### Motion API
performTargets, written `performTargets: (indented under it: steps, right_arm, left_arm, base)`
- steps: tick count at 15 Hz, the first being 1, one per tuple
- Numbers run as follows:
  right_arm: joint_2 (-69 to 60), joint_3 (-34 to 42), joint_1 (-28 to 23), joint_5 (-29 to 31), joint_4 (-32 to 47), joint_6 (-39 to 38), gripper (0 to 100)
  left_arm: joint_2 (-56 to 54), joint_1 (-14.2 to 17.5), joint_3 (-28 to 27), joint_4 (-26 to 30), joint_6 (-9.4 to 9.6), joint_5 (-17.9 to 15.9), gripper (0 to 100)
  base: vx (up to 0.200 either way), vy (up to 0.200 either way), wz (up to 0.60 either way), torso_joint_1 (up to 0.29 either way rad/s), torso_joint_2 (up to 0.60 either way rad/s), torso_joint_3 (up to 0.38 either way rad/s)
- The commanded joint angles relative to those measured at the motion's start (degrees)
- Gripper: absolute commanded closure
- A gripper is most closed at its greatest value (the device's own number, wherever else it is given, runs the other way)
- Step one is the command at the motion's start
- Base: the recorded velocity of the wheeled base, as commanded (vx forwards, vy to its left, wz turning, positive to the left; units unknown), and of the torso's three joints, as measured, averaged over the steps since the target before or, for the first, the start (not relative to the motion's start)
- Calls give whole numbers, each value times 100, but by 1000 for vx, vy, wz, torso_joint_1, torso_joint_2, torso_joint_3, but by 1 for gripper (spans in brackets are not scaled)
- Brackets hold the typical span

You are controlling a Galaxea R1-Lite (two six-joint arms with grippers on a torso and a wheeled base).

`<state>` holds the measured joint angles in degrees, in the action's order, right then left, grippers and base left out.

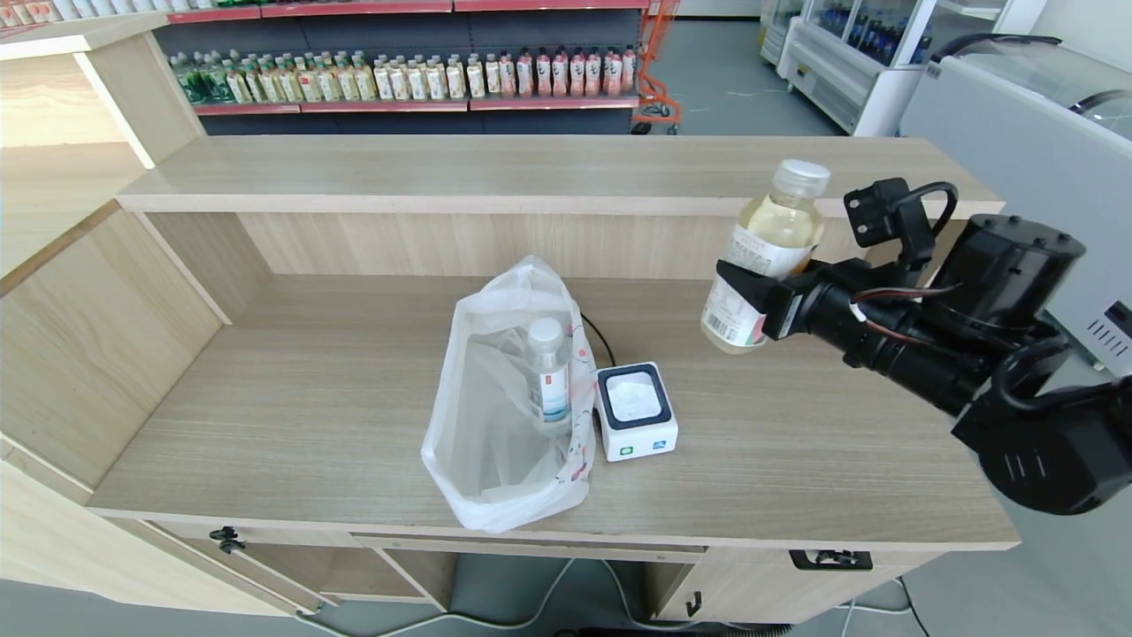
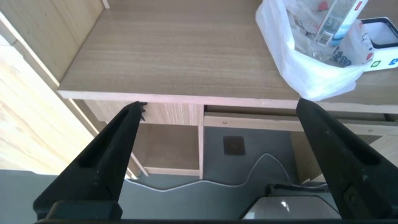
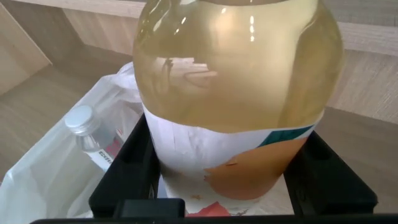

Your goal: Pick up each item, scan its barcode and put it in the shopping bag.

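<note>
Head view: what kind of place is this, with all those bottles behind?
Most likely a shop checkout: shelves of drink bottles behind, a barcode scanner beside a shopping bag on the wooden counter, and chest freezers on the right.

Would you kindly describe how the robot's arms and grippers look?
The right arm is black with rounded cylindrical segments; thin red, white and black cables run along its forearm, and a small black camera block with a looped cable sits above the wrist. The right gripper and left gripper both have flat, matt black fingers.
</note>
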<state>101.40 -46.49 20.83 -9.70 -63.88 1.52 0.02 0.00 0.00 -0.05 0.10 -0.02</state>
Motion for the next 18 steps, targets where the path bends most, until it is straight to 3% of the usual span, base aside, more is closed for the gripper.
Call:
performTargets:
  steps: [1, 6, 12, 18]
  right_arm:
    - [-437, 106, 17, 4, 139, -108, 100]
    - [-569, 237, 79, -23, 244, -319, 100]
    - [-393, 501, 290, -76, 473, -979, 100]
    - [231, 536, 712, -295, 473, -996, 100]
  left_arm:
    - [6, 0, 0, -4, -1, 2, 0]
    - [6, 0, -9, 5, -1, 2, 0]
    - [-2, 0, -9, -4, 8, -6, 0]
    - [-2, 0, 0, -4, 25, 2, 0]
  base:
    - [0, 200, 0, -2, 2, 7]
    - [0, 200, 0, 6, 1, 0]
    - [0, 0, 0, 0, 0, 0]
    - [0, 0, 0, 0, 0, 0]
